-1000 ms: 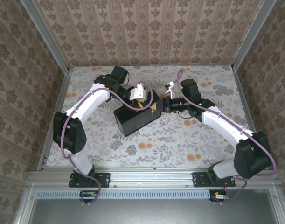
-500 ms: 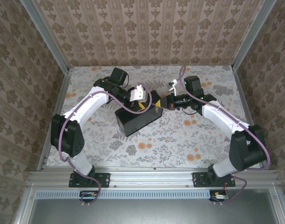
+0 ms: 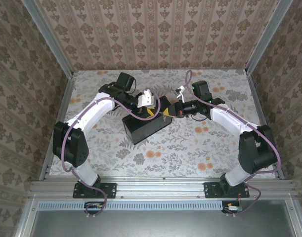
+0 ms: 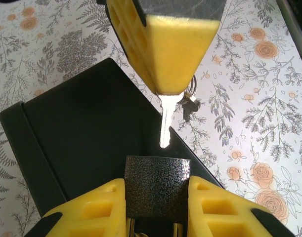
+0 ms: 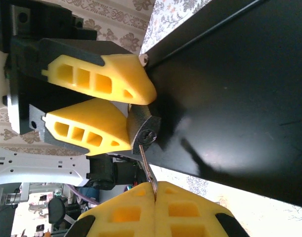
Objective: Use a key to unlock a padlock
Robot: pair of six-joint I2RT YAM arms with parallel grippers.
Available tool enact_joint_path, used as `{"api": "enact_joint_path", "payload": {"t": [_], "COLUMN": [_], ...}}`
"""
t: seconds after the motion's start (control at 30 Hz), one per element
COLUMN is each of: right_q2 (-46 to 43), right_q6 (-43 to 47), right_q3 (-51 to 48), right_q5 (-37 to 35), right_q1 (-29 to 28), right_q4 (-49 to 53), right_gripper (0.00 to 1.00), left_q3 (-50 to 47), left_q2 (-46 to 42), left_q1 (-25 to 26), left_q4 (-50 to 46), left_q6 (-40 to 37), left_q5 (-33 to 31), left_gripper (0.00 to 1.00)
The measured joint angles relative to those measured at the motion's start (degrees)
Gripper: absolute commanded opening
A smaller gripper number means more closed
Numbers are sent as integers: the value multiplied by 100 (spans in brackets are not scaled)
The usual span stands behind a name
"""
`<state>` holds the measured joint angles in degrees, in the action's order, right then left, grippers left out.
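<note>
Yellow pads of the left gripper are clamped on the padlock, bottom centre of the left wrist view. Its body reads dark and speckled here and it sits over the black box.

Right gripper is closed on the key at the bottom centre of its own view, pinching the head so the blade sticks out.

Relation that matters:
- In the right wrist view the blade runs up and slightly left from the claw to the keyway on the padlock's end face.
- The blade's long axis looks roughly lined up with the keyway.
- The tip is at the mouth. Can't tell if it has entered.
- In the left wrist view the blade points straight down the frame and the tip sits just above the padlock's top edge.

The right arm carries the key, so my read is that the insert push is its job while the left arm just braces.

Count:
- 1 padlock
- 2 keys, one held and one hanging from a small key ring
- 1 box
- 2 grippers, both loaded

Risk: a slight angle error and the tip skates off the face.
</note>
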<state>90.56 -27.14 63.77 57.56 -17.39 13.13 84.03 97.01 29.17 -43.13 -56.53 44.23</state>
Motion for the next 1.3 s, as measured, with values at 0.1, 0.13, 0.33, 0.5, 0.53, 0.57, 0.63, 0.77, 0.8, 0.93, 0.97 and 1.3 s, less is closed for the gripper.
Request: {"api": "enact_joint_path", "payload": {"t": [0.1, 0.13, 0.33, 0.5, 0.53, 0.57, 0.63, 0.77, 0.8, 0.93, 0.97, 1.3], "right_q2": [59, 70, 107, 107, 107, 107, 116, 173, 195, 299, 321, 382], "right_q6": [0, -2, -4, -7, -4, -7, -33, -199, -249, -452, -485, -581], "right_q3": [9, 11, 17, 17, 17, 17, 17, 17, 17, 17, 17, 50], "right_q5": [13, 20, 116, 131, 136, 140, 142, 168, 173, 254, 278, 396], "right_q1": [0, 0, 0, 0, 0, 0, 0, 0, 0, 0, 0, -13], "right_q4": [-4, -7, -83, -116, -116, -116, -136, -310, -365, -540, -570, -525], "right_gripper": [0, 0, 0, 0, 0, 0, 0, 0, 0, 0, 0, 0], "left_q3": [-9, -13, -39, -39, -42, -42, -44, -44, -52, -116, -131, -286], "left_q2": [0, 0, 0, -2, -2, -2, -2, -2, -2, -44, -55, -142], "left_q1": [0, 0, 0, 0, 0, 0, 0, -2, 0, -2, -2, -7], "left_q4": [22, 35, 101, 111, 116, 118, 120, 125, 138, 236, 256, 463], "left_q6": [37, 42, 85, 103, 105, 105, 107, 109, 114, 131, 133, 234], "left_q5": [13, 20, 39, 37, 37, 37, 37, 28, 31, -37, -57, -136], "left_gripper": [15, 15, 15, 15, 15, 15, 15, 15, 15, 15, 14, 14]}}
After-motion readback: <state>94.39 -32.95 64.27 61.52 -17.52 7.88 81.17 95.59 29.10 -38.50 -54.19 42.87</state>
